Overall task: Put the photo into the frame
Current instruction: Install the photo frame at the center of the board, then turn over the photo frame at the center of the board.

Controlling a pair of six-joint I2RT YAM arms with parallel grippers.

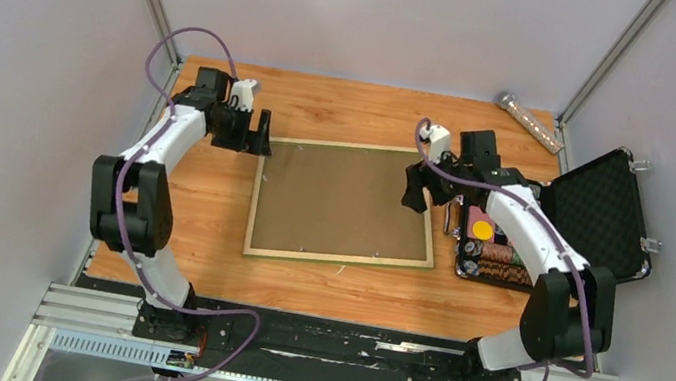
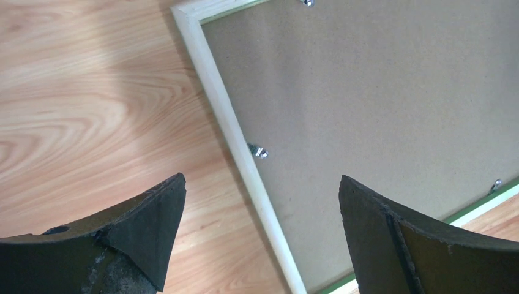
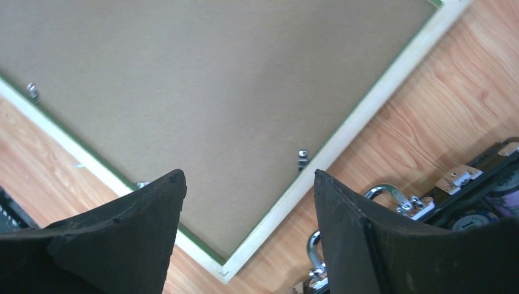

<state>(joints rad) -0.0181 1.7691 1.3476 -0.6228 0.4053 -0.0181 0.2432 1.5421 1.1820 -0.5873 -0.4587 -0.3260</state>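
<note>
On the wooden table, midway between the two arms, the frame lies flat with its pale wood back upward and a thin green edge showing at the rim. Its longer rails run across the table from left to right, turned slightly off square. A brown backing board fills the opening, with small metal tabs at its border. The photo is not visible in any view; whether it lies under the board cannot be told.

The left gripper hangs over the far-left corner, jaws wide apart and empty; in its wrist view the left rail runs between the fingers, below them. The right gripper hangs by the far-right corner, jaws likewise apart and empty, with a corner of the frame between its fingers in the wrist view and an open black case just outboard.

The frame therefore lies inward of both tools, each about equally near its own short rail. Any further handling probably begins from the left rail and the near-right corner.
</note>
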